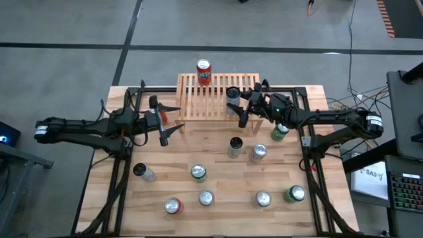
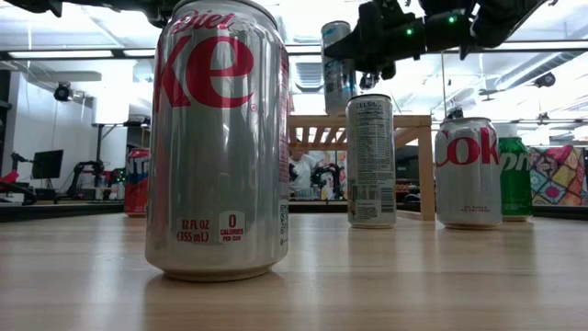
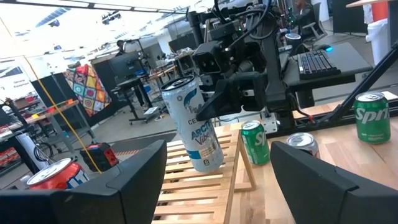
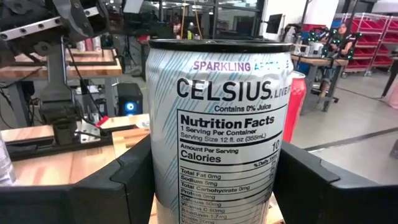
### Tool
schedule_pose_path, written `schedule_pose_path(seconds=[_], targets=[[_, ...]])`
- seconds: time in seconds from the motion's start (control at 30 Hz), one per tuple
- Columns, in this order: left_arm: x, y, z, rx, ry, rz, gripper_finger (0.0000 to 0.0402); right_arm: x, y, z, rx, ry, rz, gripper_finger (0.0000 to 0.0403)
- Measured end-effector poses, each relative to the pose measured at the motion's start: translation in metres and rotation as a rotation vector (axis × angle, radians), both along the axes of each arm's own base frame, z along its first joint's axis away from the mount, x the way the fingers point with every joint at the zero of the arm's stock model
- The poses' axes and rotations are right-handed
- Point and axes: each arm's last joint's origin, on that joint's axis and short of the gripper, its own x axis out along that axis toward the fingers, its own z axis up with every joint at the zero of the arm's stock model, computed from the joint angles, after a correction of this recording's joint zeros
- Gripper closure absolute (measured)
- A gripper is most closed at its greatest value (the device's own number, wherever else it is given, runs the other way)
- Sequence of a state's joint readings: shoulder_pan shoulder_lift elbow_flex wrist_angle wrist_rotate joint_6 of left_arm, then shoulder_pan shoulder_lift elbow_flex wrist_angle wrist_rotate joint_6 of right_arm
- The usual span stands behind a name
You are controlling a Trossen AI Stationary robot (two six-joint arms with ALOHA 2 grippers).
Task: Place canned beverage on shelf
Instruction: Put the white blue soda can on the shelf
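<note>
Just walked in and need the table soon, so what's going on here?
The right gripper holds a white Celsius can tilted above the wooden shelf, not yet set down. A red can already stands at the shelf's back edge. The left gripper waits open beside the shelf. Several more cans stand on the table.

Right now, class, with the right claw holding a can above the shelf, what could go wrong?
1. The Celsius can hangs tilted in the right claw; released so, it may topple on the shelf slats.
2. It sits near the shelf's right end and could roll off.
3. The red can already on the shelf could be knocked.
</note>
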State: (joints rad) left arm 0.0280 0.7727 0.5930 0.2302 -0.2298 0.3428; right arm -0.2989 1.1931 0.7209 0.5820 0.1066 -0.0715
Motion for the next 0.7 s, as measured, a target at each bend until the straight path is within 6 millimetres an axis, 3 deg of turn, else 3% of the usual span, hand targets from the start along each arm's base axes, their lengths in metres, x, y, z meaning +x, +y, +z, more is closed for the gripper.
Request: schedule_pose_path(seconds=[0.7], targets=[[0.0000,0.0000,0.0002,0.008,0.001,0.000,0.0130,-0.0017,-0.0013,-0.0015,0.021,-0.027,-0.060,0.0163]])
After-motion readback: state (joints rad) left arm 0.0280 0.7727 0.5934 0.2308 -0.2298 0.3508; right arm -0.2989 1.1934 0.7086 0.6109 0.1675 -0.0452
